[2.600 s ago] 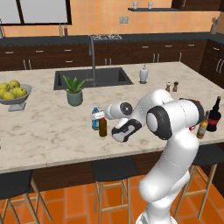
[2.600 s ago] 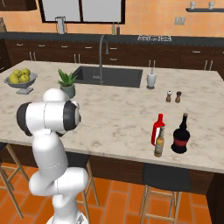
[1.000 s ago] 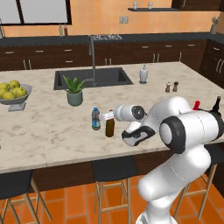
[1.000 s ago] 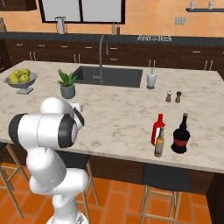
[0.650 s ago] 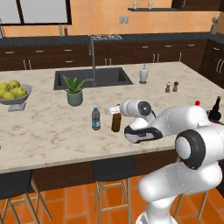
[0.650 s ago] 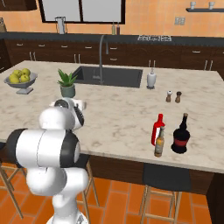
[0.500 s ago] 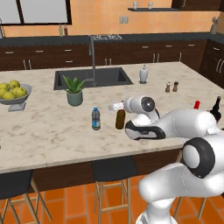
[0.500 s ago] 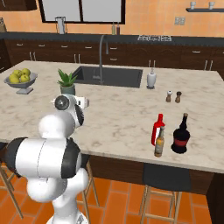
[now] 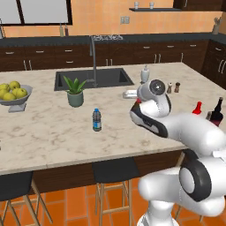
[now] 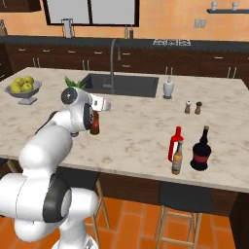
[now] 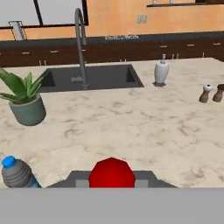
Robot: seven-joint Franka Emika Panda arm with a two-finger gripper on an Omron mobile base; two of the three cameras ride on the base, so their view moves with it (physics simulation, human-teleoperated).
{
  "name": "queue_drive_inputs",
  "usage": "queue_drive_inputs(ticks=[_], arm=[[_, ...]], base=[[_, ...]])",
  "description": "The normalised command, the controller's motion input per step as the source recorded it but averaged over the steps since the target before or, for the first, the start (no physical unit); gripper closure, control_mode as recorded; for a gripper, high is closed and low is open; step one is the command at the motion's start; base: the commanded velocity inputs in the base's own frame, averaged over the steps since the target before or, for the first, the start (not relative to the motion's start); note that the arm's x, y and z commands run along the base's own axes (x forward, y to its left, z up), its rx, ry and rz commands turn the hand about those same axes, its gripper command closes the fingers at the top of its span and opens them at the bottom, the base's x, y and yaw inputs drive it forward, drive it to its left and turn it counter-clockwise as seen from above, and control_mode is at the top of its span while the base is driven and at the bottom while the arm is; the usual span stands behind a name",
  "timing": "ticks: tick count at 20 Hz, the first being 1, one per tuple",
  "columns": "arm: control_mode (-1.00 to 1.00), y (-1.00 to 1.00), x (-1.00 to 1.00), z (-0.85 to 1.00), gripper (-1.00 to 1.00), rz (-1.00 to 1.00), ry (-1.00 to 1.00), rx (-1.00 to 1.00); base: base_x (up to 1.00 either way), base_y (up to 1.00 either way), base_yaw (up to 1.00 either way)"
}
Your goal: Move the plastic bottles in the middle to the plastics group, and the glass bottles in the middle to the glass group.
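My gripper [image 10: 95,115] is shut on a slim amber-brown glass bottle [image 10: 95,125], which hangs upright just over the counter. Its red top [image 11: 112,173] sits between my fingertips in the hand view. In the left base view my arm covers most of that bottle. The small clear plastic bottle [image 9: 96,120] with its blue cap [image 11: 8,162] stands to the left of the held one. The glass group stands at the counter's right front: a bright red bottle [image 10: 176,142], a tall dark bottle [image 10: 201,150] and a small amber bottle [image 10: 177,160].
A potted plant [image 9: 75,92] stands by the sink [image 9: 95,77] with its tall tap. A fruit bowl [image 9: 13,93] is far left. A soap dispenser [image 10: 168,88] and salt and pepper shakers [image 10: 192,107] stand further back right. Bare marble lies between my gripper and the glass group.
My arm has swung right along the counter with the amber bottle in it, away from the water bottle. The water bottle and the glass group have stayed put.
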Motion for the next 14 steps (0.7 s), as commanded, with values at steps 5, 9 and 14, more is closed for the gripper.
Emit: queue_drive_inputs(ticks=[5, 9, 14], arm=[[-1.00, -0.45, -0.41, -0.10, 1.00, -0.19, 0.00, 0.00], [-1.00, -0.47, -0.25, -0.04, 1.00, -0.17, 0.00, 0.00], [-1.00, -0.61, -0.12, 0.00, 1.00, -0.09, 0.00, 0.00]], base=[[0.00, 0.00, 0.00], [0.00, 0.00, 0.00], [0.00, 0.00, 0.00]])
